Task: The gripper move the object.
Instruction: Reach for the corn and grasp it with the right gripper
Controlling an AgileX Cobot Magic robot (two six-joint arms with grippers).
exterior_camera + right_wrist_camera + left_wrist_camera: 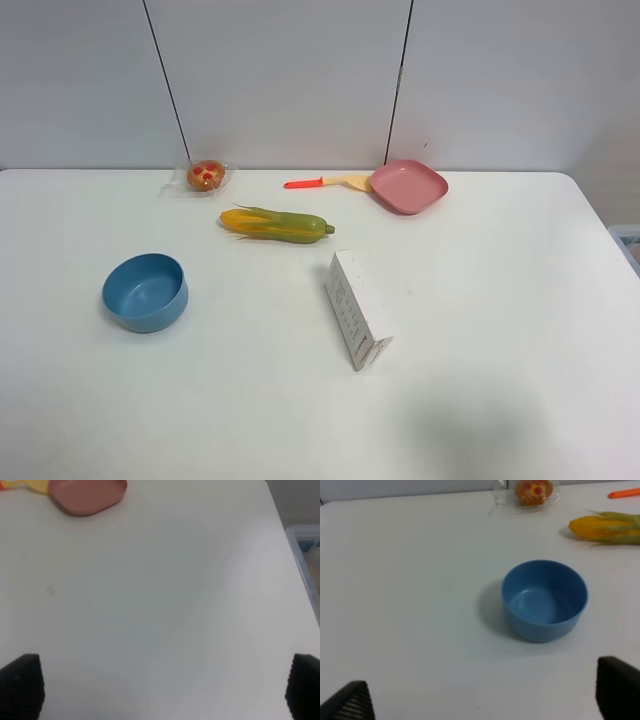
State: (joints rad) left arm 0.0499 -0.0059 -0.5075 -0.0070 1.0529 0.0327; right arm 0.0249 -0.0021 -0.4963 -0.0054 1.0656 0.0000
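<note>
The toy corn cob lies on the white table behind the middle, yellow kernels to the left and green husk to the right. Its yellow end also shows in the left wrist view. Neither arm shows in the exterior high view. My left gripper is open and empty, its fingertips wide apart, short of the blue bowl. My right gripper is open and empty over bare table, fingertips far apart, well away from the corn.
A blue bowl stands at the left. A white box lies right of centre. A wrapped muffin, an orange-handled spatula and a pink plate sit along the back. A clear bin stands beyond the right table edge.
</note>
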